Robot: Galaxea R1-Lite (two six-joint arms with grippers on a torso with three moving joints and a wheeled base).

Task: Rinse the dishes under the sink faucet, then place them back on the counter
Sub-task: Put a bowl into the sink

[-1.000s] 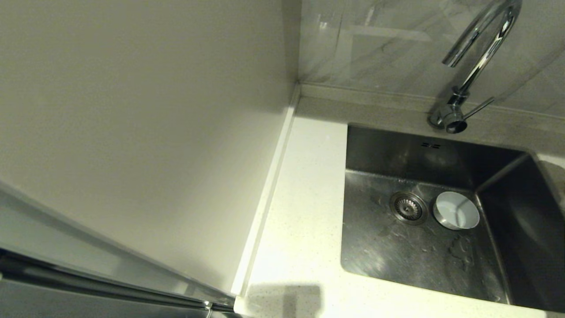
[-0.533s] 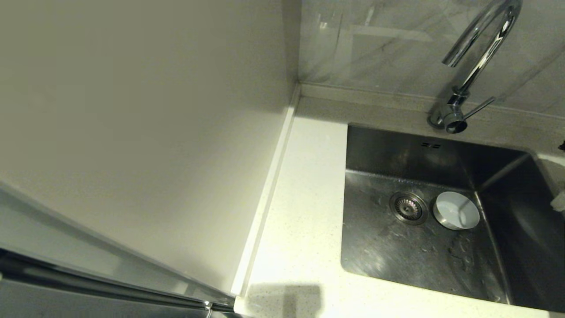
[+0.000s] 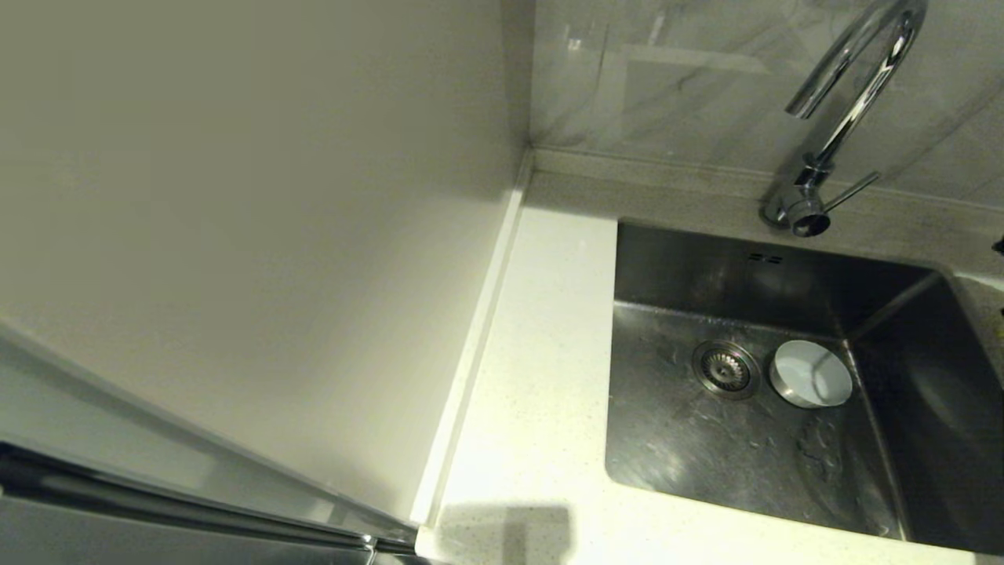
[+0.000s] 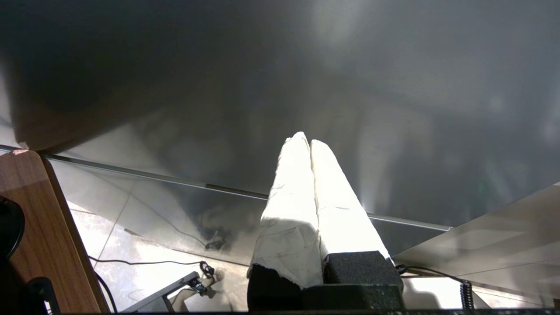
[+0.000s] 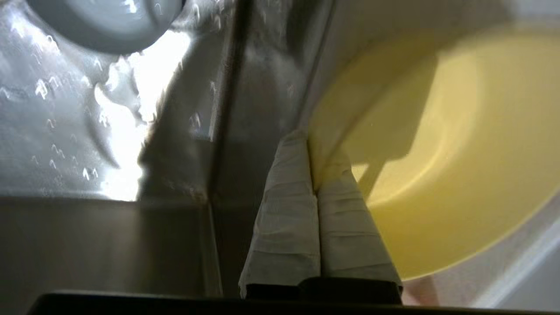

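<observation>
You are looking at a pale grey-blue bowl point(image 3: 811, 373) sitting upright on the floor of the sink point(image 3: 690, 447), just beside the round strainer drain point(image 3: 725, 369) on its right and close to the basin's right wall. The faucet point(image 3: 851, 94) is arching over the back rim, its thin lever point(image 3: 851, 192) pointing right, and no water is showing at its spout. The counter point(image 3: 533, 377) is running along the sink's left side, with water patches lying on the steel near the bowl. The head view is giving you only a small black bit of the right gripper at its right edge — the wrist views show more. In the right wrist view the right gripper point(image 5: 313, 144) is pinching the rim of a yellow-green bowl point(image 5: 459, 175), one wrapped finger point(image 5: 284, 210) outside the wall and the other inside, jaws nearly together on it; this bowl is lying at the sink's right edge, with the grey-blue bowl's rim point(image 5: 105, 22) in the corner. The left wrist view is showing the left gripper point(image 4: 309, 142) with its wrapped fingers pressed together on nothing, parked away from the sink above a tiled floor point(image 4: 144, 245) and a wooden panel point(image 4: 43, 232).
</observation>
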